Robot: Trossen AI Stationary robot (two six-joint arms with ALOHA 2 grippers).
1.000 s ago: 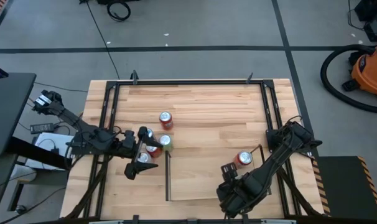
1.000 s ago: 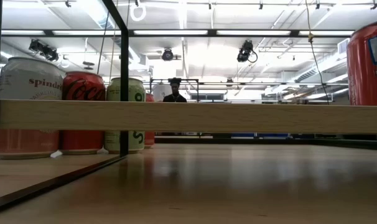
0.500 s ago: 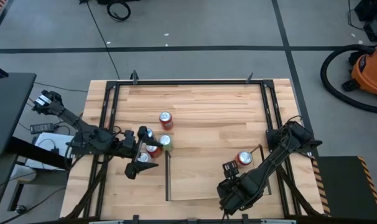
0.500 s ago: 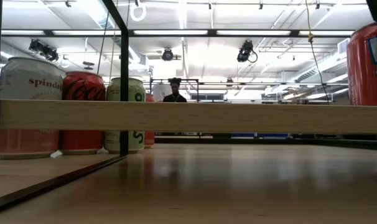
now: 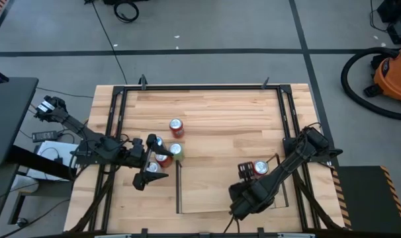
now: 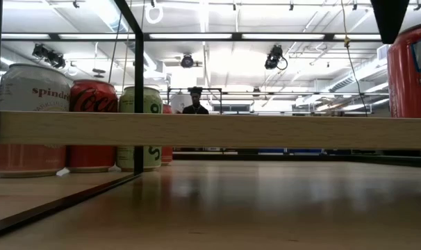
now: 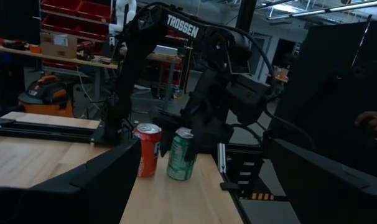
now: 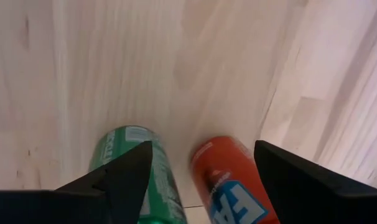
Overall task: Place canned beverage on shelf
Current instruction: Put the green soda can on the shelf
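High view — the right gripper point(image 5: 244, 174) hangs over the shelf point(image 5: 207, 192), just beside a red can point(image 5: 260, 168). The left gripper point(image 5: 150, 160) waits wide open by the loose cans point(image 5: 176, 151) off the shelf's left edge.

Low view: the red can stands upright on the shelf.

Left wrist view: a green can point(image 7: 181, 154) stands beside it, under the right gripper.

Right wrist view — fingers point(image 8: 114, 180) apart, gripping nothing. Both cans lie below, so the right arm is nearer.

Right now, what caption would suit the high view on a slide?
Right hand beside a red can on the shelf; left hand waits by clustered cans.
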